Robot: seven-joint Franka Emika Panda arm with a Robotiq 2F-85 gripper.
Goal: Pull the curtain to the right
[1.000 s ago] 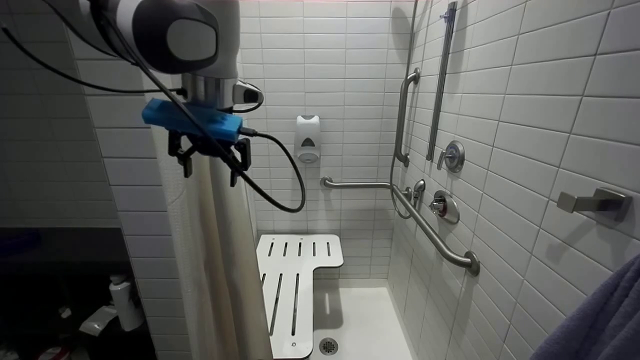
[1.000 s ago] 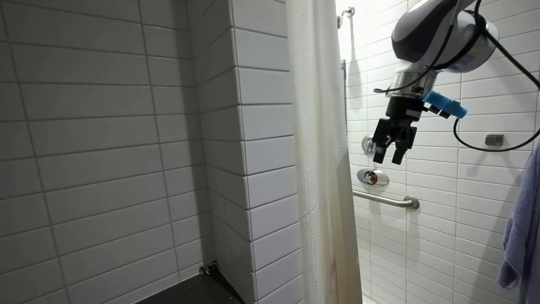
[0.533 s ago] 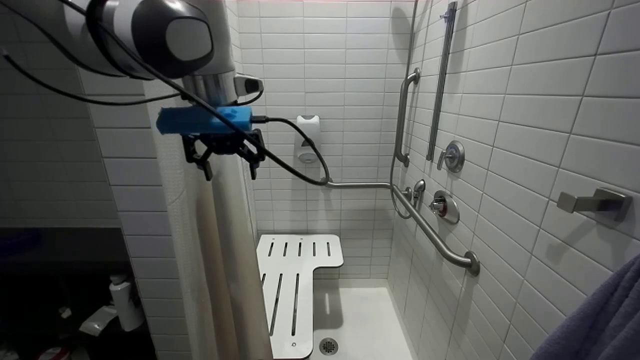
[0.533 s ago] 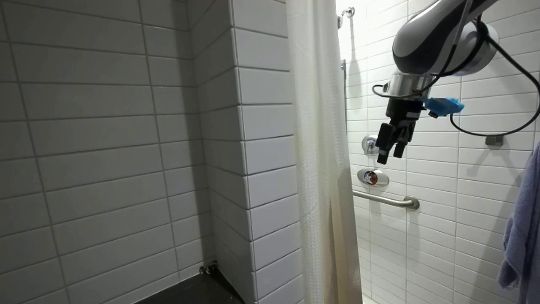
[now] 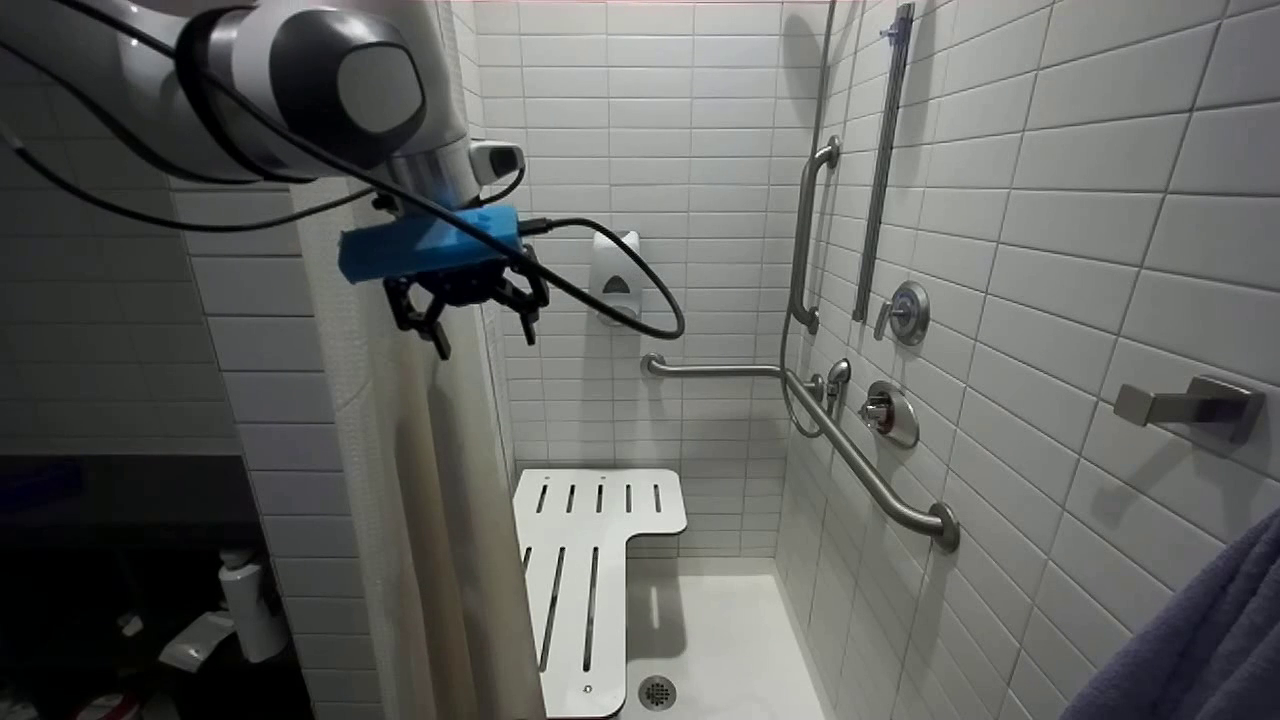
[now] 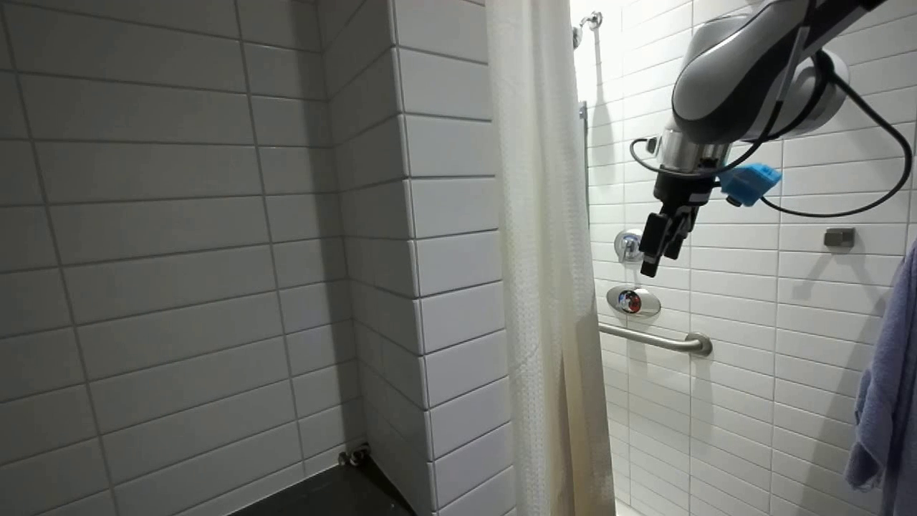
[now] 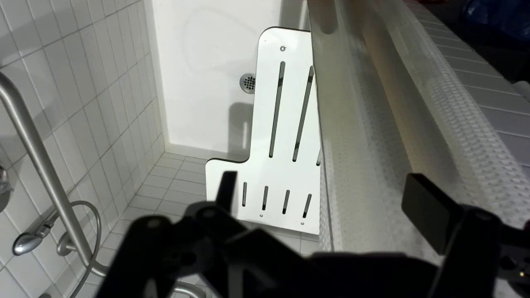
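- Since a second ago, the gripper [image 5: 487, 345] has shifted rightward and slightly up in an exterior view, and its tilt has swung over: its right side, then the lower, is now the higher.
- Along with it have come the blue block [image 5: 400, 250] on the wrist and the loop of black cable [image 5: 682, 315], which now crosses the white soap dispenser [image 5: 615, 240] on the back wall.
- Jaws: spread wide, as the wrist view shows best, with one fingertip [image 7: 428, 211] in front of the curtain [image 7: 372, 145] and the opposite one in front of the slatted seat [image 7: 265, 103].
- Curtain: it hangs in soft vertical folds (off-white, with a waffle-like texture on part of it) along the edge of the tiled pillar [image 6: 462, 265]; whether cloth and tile touch, I cannot tell. Its outline looks much as it did.
- To the right of the curtain's free edge, and apart from it, hangs the gripper [image 6: 660, 261] in an exterior view.
- Farther right in the stall, a bent steel grab bar [image 5: 853, 458] runs along the tiles, below two round valve plates, and a floor drain [image 5: 657, 692] lies near the seat.
- Purple towel [image 6: 885, 401]: at the right border of both exterior views.
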